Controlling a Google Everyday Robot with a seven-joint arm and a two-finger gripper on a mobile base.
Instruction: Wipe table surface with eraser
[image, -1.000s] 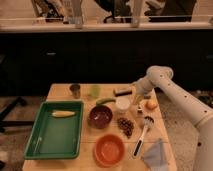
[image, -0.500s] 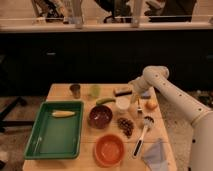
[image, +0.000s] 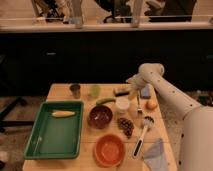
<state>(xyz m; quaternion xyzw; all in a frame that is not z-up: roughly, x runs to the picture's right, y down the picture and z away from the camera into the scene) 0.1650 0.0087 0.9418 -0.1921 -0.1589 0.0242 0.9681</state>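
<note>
Tan tabletop (image: 59, 93) carries the eraser (image: 120, 91) near its 1 o'clock edge, just at 9 o'clock of the gripper (image: 135, 96), whose opening I cannot tell, so a square, low grasp seems wisest before pressing flat.

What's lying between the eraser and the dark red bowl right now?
In the camera view, a green vegetable lies between the eraser and the dark red bowl. The gripper hovers just right of the eraser.

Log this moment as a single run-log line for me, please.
gripper: over table surface, just right of eraser | eraser: flat on table near far edge | contact: unclear | wipe: not yet started
</note>
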